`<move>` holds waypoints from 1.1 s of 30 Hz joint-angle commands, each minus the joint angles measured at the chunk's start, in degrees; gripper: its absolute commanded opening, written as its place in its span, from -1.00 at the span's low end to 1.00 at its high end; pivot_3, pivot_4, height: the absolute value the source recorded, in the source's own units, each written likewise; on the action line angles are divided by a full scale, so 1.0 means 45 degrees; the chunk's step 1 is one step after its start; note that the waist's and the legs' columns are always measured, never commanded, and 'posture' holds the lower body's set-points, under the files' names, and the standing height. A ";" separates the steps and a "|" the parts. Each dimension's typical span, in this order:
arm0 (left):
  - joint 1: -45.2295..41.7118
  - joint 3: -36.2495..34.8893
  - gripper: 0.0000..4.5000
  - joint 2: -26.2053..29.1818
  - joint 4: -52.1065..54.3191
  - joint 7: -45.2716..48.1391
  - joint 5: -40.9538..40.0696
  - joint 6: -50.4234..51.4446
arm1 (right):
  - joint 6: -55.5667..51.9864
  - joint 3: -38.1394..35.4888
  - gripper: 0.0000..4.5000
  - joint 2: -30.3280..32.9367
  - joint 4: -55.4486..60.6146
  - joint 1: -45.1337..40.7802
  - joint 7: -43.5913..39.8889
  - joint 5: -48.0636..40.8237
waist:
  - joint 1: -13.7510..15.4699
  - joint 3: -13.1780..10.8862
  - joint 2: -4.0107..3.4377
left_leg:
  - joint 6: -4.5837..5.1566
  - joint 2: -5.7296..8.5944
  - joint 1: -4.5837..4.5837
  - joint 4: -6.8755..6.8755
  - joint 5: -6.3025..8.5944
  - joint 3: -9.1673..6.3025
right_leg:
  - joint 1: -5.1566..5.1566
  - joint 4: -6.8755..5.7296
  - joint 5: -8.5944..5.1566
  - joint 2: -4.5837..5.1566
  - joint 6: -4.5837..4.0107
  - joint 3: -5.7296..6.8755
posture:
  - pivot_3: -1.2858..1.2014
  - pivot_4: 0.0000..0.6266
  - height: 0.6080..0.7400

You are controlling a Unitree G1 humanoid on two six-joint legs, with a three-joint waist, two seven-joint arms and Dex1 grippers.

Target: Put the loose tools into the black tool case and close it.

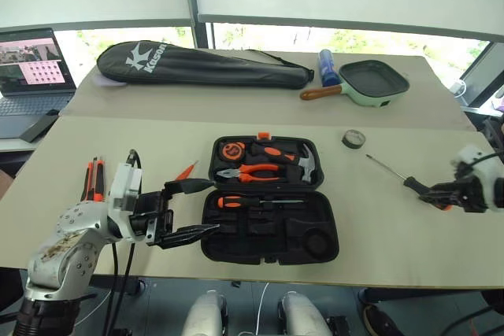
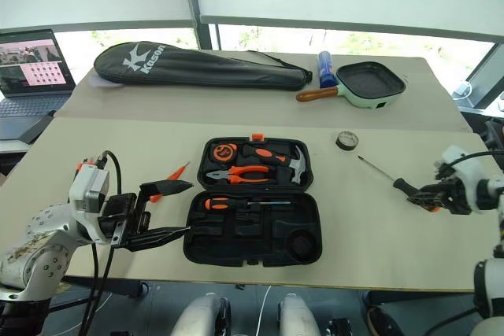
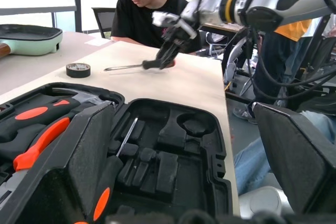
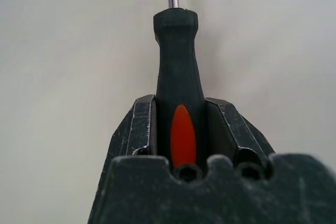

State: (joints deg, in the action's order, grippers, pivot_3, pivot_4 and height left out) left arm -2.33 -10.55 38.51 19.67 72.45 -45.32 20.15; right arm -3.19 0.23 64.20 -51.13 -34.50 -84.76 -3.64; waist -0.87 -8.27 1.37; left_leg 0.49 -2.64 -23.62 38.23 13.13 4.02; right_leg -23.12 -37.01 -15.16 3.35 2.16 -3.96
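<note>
Beige table [image 1: 118, 139] with open black tool case [image 1: 270, 230]: right gripper [image 4: 181, 124] clamped on 1 screwdriver [image 1: 405, 181] right of it, probably pre-lift; left gripper [image 1: 193, 208] spread wide beside it.

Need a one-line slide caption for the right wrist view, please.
Right gripper closed around the black-and-orange handle of a screwdriver lying on the table.

Black tool case [image 1: 270, 230] lying open on a pale beige surface [image 1: 118, 147], orange-and-black handles in its slots. Black-handled screwdriver [image 4: 178, 103] with an orange oval inlay and silver shaft between the black fingers of the right claw [image 1: 438, 192]. Dark tape roll [image 1: 353, 139]; mint-green frying pan [image 1: 370, 83], brown handle; black racket bag [image 1: 201, 66], white logo.
</note>
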 commanded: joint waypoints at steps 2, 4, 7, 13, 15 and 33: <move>0.0194 -0.0758 1.00 0.0221 -0.0092 0.0178 0.0065 -0.0560 | -0.3443 -0.1319 -0.55 0.0630 0.7357 0.1899 -0.1628 -0.3637 | -0.0244 -0.0002 -0.0015 | 0.0000 -0.0024 0.0029 -0.0008 0.0001 -0.0041 | 0.0008 -0.0016 0.0006 -0.0017 -0.0010 -0.0026 | 0.03 -0.52 1.00; 0.0380 -0.0952 1.00 0.0310 -0.0261 0.0352 0.0222 -0.0786 | -0.5007 -0.1210 -0.55 0.0347 1.0053 0.2361 -0.0872 -0.4412 | -0.0290 -0.0002 -0.0014 | -0.0002 -0.0039 0.0068 -0.0012 0.0001 -0.0053 | 0.0031 -0.0022 0.0008 -0.0034 -0.0017 -0.0022 | 0.03 -0.52 1.00; 0.0930 -0.1043 1.00 0.0623 -0.0747 0.1038 0.0959 -0.1682 | -0.7429 0.0265 -0.55 -0.1269 1.3845 0.1616 0.0930 -0.5381 | -0.0433 -0.0004 -0.0009 | -0.0003 -0.0046 0.0079 -0.0014 0.0001 -0.0056 | 0.0026 -0.0026 0.0009 -0.0043 -0.0022 -0.0024 | 0.03 -0.52 1.00; 0.1820 -0.1314 1.00 0.1035 -0.1781 0.1770 0.1854 -0.2883 | -0.9113 0.3806 -0.55 -0.3353 1.5494 -0.0438 0.2871 -0.3449 | -0.0124 -0.0019 0.0010 | -0.0012 -0.0036 0.0022 -0.0010 -0.0005 -0.0068 | -0.0031 -0.0025 0.0012 -0.0024 -0.0035 0.0005 | 0.03 -0.52 1.00; 0.2123 -0.1459 1.00 0.1163 -0.1830 0.1839 0.1896 -0.3019 | -0.9634 0.4604 -0.55 -0.3851 1.5639 -0.1057 0.3115 -0.3280 | 0.0015 -0.0025 0.0026 | -0.0012 -0.0037 0.0000 -0.0005 -0.0005 -0.0048 | -0.0058 -0.0021 0.0015 0.0002 -0.0031 0.0004 | 0.03 -0.52 1.00; 0.2722 -0.1396 1.00 0.1052 -0.2556 0.2153 0.2385 -0.3928 | -0.9875 0.8130 -0.55 -0.3730 1.5005 -0.3029 0.2735 -0.0109 | 0.0055 -0.0021 0.0043 | -0.0010 -0.0032 -0.0169 0.0040 -0.0006 -0.0002 | -0.0227 -0.0054 0.0028 -0.0010 -0.0030 0.0020 | 0.03 -0.52 1.00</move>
State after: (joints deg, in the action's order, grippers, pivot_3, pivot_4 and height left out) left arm 9.88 -16.55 43.27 8.22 81.49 -34.47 3.80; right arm -47.88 36.50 46.04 15.38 -47.50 -70.97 -5.13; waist -0.62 -8.37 1.56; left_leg 0.45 -2.77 -24.38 38.41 13.11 4.03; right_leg -24.14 -37.25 -15.04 3.31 2.02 -3.86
